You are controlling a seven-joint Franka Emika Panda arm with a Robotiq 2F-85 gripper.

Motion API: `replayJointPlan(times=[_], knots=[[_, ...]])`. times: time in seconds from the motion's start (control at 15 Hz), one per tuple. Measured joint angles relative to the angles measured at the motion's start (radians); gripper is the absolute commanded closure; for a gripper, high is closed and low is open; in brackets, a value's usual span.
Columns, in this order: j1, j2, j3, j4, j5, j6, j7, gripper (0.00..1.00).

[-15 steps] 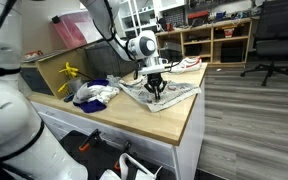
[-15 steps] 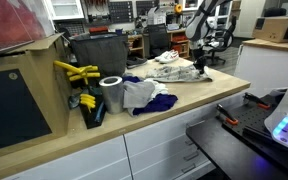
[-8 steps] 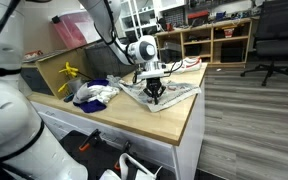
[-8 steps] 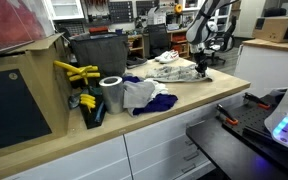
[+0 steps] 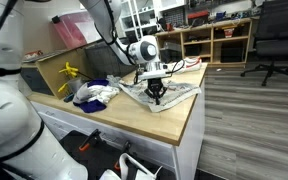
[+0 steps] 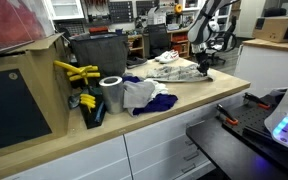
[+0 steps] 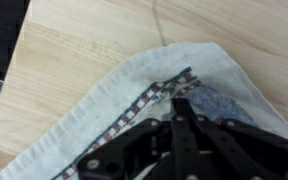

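Workshop shelving stood behind a wooden table, where a small black bin at one end held yellow-handled tools, with a heap of white and blue rags beside it. Near the opposite end's corner lay an off-white cloth with a striped woven hem, rumpled and partly cut off in the wrist view. The gripper stood on that hem, jaws drawn together tip to tip, though blur hid whether fabric was pinched between them.

One pale cloth, one crumpled cloth heap, one grey roll, one dark bin, two office chairs.
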Motion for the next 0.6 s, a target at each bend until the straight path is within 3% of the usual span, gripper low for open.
replayJointPlan(times=[0.6], knots=[[-0.023, -0.049, -0.11, -0.118, -0.127, -0.032, -0.054, 1.0]])
